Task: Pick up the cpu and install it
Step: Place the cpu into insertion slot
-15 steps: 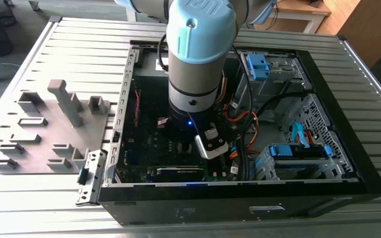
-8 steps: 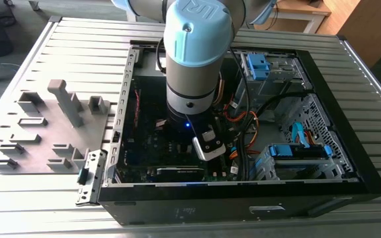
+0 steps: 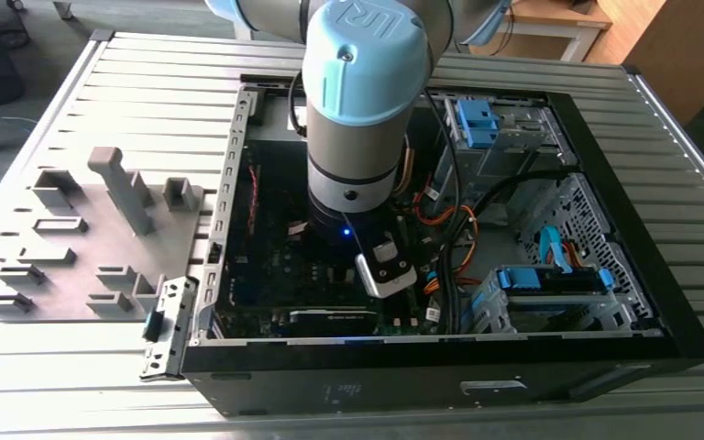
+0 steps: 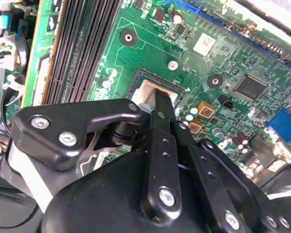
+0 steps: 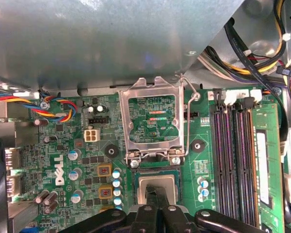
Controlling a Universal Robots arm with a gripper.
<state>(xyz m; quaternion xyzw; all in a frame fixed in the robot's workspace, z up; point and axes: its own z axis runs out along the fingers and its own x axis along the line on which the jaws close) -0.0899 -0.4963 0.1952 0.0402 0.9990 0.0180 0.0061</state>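
Gripper (image 5: 155, 193) fingers (image 4: 160, 126) look drawn together, no gap that I can make out between them, and their tips sit right over the cpu (image 5: 157, 181). The closed pair is narrower than the chip, so they are not clamped on its sides. I cannot tell whether the tips press on its face or hang just above it.

From the exterior view, the arm (image 3: 352, 119) comes down nearly upright into the open computer case (image 3: 450, 362), its wrist low among the parts, a small blue light glowing on it.

On the slatted metal table (image 3: 144, 82), on the exterior view's left of the case, lies a grey tray (image 3: 95, 240) of raised blocks. Inside the case, orange and black cables (image 3: 450, 261) loop close by the wrist, and blue drive carriers (image 3: 475, 124) sit toward the exterior view's right.

In both wrist views the green motherboard (image 4: 150, 43) lies under the gripper (image 4: 161, 97). The socket's metal frame (image 5: 153, 83) stands hinged open, with its wire lever (image 5: 191, 94) raised beside it. The dark memory slots (image 5: 233, 155) run alongside the socket, near but apart from it.

The cpu (image 4: 146, 91) lies flat inside the socket, dull silver face up, partly covered by the black fingers.
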